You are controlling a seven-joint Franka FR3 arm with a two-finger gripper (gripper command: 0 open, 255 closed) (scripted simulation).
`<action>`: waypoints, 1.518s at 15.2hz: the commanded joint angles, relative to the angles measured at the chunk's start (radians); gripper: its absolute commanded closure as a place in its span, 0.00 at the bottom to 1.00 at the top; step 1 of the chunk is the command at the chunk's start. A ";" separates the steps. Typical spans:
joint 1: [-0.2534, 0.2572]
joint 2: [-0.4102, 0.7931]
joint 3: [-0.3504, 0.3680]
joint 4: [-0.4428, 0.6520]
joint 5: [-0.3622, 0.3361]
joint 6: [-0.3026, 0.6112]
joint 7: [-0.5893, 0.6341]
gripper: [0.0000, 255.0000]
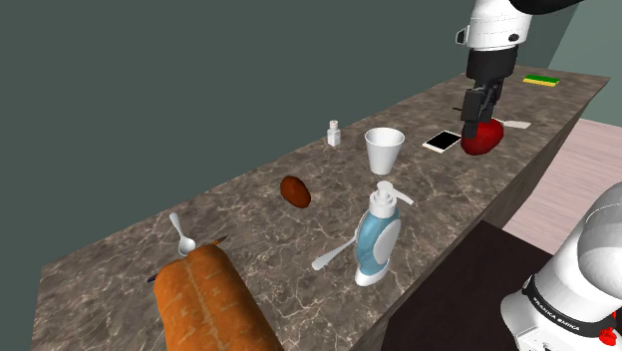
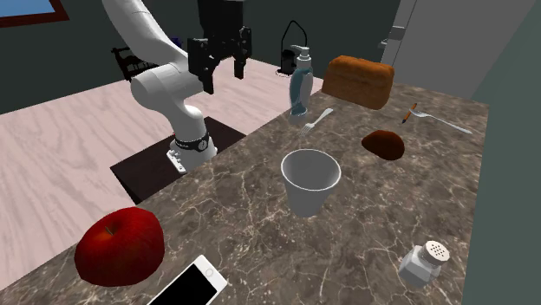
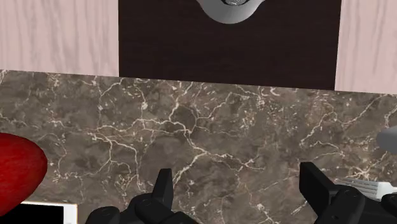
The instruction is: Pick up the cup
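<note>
Apple (image 2: 120, 246) up front; white cup (image 2: 309, 180) upright mid-surface, untouched.
End effector (image 2: 223, 74) hangs empty w/ fingers (image 3: 160, 188) spread, above surface (image 2: 260, 234) edge near apple, well apart from cup. Cup prob. light, stiff, smooth, tapered, so may slip or tip; best pinch one wall over rim, or span it near top.

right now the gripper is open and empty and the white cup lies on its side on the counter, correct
Not quite. The cup stands upright, mouth up, on the counter, as the second exterior view shows. The gripper is indeed open and empty.
</note>
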 commanded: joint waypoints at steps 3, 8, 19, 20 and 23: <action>0.001 0.071 -0.028 0.020 0.006 0.054 -0.023 0.00; 0.011 0.260 -0.093 0.096 0.037 0.169 -0.090 0.00; 0.027 0.707 -0.203 0.384 0.208 0.299 -0.276 0.00; 0.025 0.749 -0.209 0.419 0.229 0.301 -0.294 0.00; 0.021 0.797 -0.212 0.435 0.253 0.327 -0.317 0.00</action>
